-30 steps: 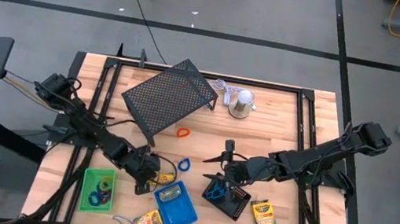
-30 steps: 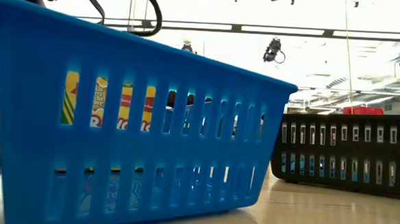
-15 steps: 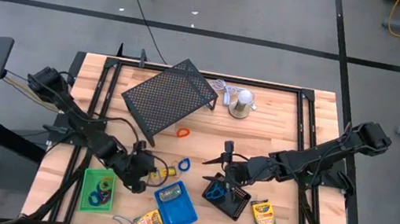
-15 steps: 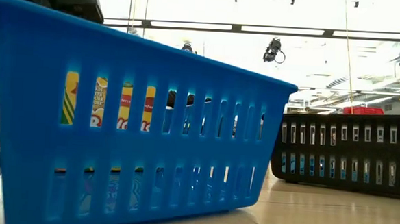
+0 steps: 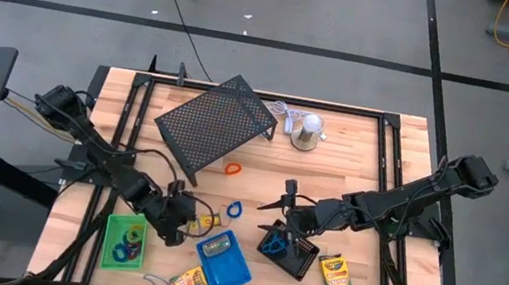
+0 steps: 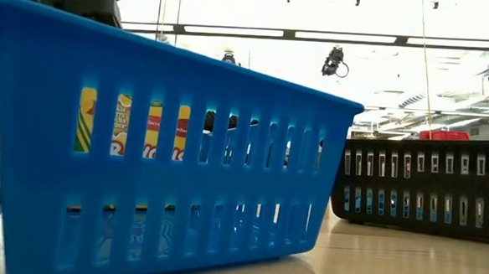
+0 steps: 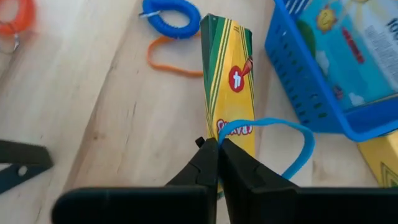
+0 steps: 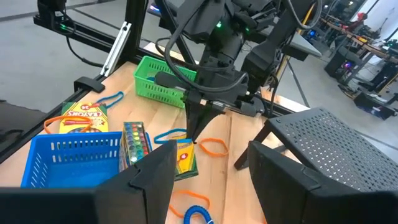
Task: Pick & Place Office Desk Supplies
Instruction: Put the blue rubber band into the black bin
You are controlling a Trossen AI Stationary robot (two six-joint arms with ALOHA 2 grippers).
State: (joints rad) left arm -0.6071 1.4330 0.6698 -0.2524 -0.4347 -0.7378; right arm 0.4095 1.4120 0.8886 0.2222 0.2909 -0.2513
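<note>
My left gripper is shut on a thin blue elastic loop, just above a yellow-green crayon box that lies flat on the table left of the blue tray. That tray holds a flat pack. My right gripper hangs open over the small black mesh tray, which has a blue loop in it, and touches nothing. A green tray with loops stands at the near left. Two more crayon boxes lie near the front edge. My left gripper pinches the blue elastic loop at one end between its two fingertips. The fingers slant down from the table's left. The band arches out beside the fingertips over the crayon box's near end, slack; whether its far part rests on anything I cannot tell.
A large black mesh rack stands at the far middle, with a silver dome and white cord to its right. An orange coil, a blue coil and a thin orange band lie loose on the wood between the arms.
My left gripper has risen a little and shifted toward the table's left edge, staying shut; over the last half second it has moved only slightly.
</note>
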